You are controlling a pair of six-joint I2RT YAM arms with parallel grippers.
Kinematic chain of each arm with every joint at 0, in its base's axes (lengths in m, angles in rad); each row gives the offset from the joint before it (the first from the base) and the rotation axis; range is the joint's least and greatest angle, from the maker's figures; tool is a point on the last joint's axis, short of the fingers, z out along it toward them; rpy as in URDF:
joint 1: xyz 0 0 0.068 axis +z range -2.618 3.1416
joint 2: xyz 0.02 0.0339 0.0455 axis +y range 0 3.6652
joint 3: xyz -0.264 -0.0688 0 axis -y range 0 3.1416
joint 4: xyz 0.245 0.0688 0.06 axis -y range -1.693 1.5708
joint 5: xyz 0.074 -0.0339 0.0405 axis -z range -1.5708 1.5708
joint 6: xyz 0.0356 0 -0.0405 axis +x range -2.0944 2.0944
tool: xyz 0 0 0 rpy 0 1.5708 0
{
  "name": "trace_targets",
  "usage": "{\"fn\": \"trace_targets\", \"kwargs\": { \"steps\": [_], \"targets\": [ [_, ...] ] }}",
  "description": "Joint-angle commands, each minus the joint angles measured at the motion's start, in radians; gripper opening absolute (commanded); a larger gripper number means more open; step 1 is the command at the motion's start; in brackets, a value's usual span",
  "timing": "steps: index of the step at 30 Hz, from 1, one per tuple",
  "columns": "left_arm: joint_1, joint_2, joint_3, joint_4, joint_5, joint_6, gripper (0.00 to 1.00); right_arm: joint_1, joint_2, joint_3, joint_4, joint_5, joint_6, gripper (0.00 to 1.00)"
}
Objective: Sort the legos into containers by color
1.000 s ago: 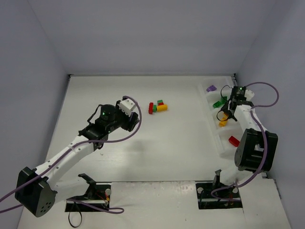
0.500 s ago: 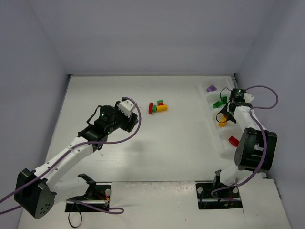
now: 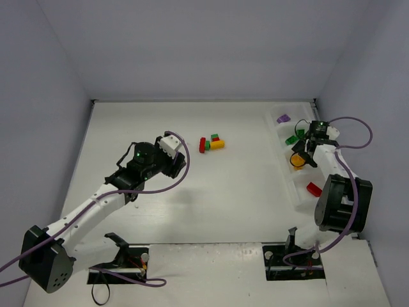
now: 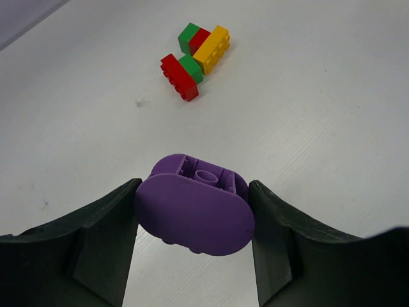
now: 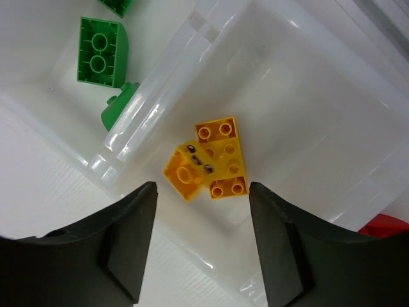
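My left gripper (image 4: 195, 208) is shut on a purple brick (image 4: 195, 220) and holds it above the table; in the top view it (image 3: 177, 160) is left of centre. A cluster of red, green and yellow legos (image 4: 195, 57) lies ahead of it, also seen from the top (image 3: 211, 142). My right gripper (image 5: 201, 208) is open and empty over a bin holding two yellow-orange bricks (image 5: 211, 163). The compartmented tray (image 3: 289, 176) stands at the right with purple (image 3: 283, 118), green (image 3: 294, 137), yellow (image 3: 298, 160) and red (image 3: 313, 188) bricks in separate bins.
In the right wrist view the neighbouring bin holds green bricks (image 5: 100, 51) behind a translucent divider wall (image 5: 166, 83); a red brick (image 5: 383, 227) shows at the lower right. The side and back walls stand close to the tray.
My right gripper has shifted slightly over the yellow bin, and the yellow bricks show more plainly below it. My left arm has barely moved and still holds the purple brick.
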Motion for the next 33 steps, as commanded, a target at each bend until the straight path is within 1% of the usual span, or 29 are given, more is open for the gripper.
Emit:
{"fn": "trace_targets", "kwargs": {
  "steps": [1, 4, 8, 9, 11, 12, 13, 14, 15, 16, 17, 20, 21, 22, 24, 27, 33],
  "targets": [
    [0.000, -0.020, 0.021, 0.073, 0.015, 0.009, 0.01, -0.002, -0.084, 0.013, 0.027, 0.003, -0.004, 0.57],
    [0.000, -0.020, 0.022, 0.078, 0.020, 0.006, 0.01, 0.002, -0.113, 0.017, 0.031, -0.020, -0.017, 0.61],
    [-0.001, -0.024, 0.024, 0.113, 0.061, -0.001, 0.02, 0.027, -0.179, 0.005, 0.088, -0.133, -0.069, 0.64],
    [-0.001, -0.027, 0.025, 0.119, 0.072, 0.001, 0.02, 0.034, -0.216, 0.001, 0.125, -0.215, -0.078, 0.66],
    [-0.001, -0.030, 0.038, 0.119, 0.087, 0.018, 0.02, 0.063, -0.249, -0.016, 0.168, -0.317, -0.090, 0.69],
    [-0.003, -0.035, 0.041, 0.121, 0.110, 0.027, 0.02, 0.077, -0.275, -0.018, 0.215, -0.424, -0.090, 0.72],
    [-0.003, -0.040, 0.042, 0.121, 0.123, 0.045, 0.02, 0.093, -0.282, -0.018, 0.232, -0.479, -0.092, 0.77],
    [-0.004, -0.043, 0.044, 0.122, 0.132, 0.052, 0.02, 0.140, -0.282, -0.006, 0.240, -0.523, -0.090, 0.79],
    [-0.004, -0.047, 0.048, 0.122, 0.150, 0.059, 0.02, 0.169, -0.277, 0.007, 0.251, -0.602, -0.090, 0.80],
    [-0.004, -0.049, 0.048, 0.126, 0.161, 0.068, 0.03, 0.200, -0.273, 0.014, 0.261, -0.636, -0.092, 0.80],
    [-0.004, -0.050, 0.047, 0.132, 0.172, 0.071, 0.06, 0.271, -0.267, 0.022, 0.275, -0.671, -0.090, 0.80],
    [-0.006, -0.046, 0.050, 0.145, 0.207, 0.078, 0.07, 0.358, -0.256, 0.016, 0.369, -0.782, -0.031, 0.80],
    [-0.007, -0.041, 0.059, 0.147, 0.213, 0.075, 0.07, 0.413, -0.245, 0.017, 0.411, -0.802, 0.003, 0.80],
    [-0.009, -0.040, 0.062, 0.149, 0.219, 0.075, 0.08, 0.441, -0.239, 0.023, 0.427, -0.825, 0.014, 0.81],
    [-0.015, -0.038, 0.073, 0.161, 0.227, 0.073, 0.08, 0.528, -0.208, 0.057, 0.449, -0.836, 0.026, 0.82],
    [-0.024, -0.034, 0.082, 0.165, 0.232, 0.093, 0.09, 0.620, -0.167, 0.103, 0.472, -0.839, 0.043, 0.82],
    [-0.037, -0.026, 0.099, 0.155, 0.218, 0.114, 0.09, 0.717, -0.087, 0.142, 0.536, -0.856, 0.092, 0.82]
  ]
}}
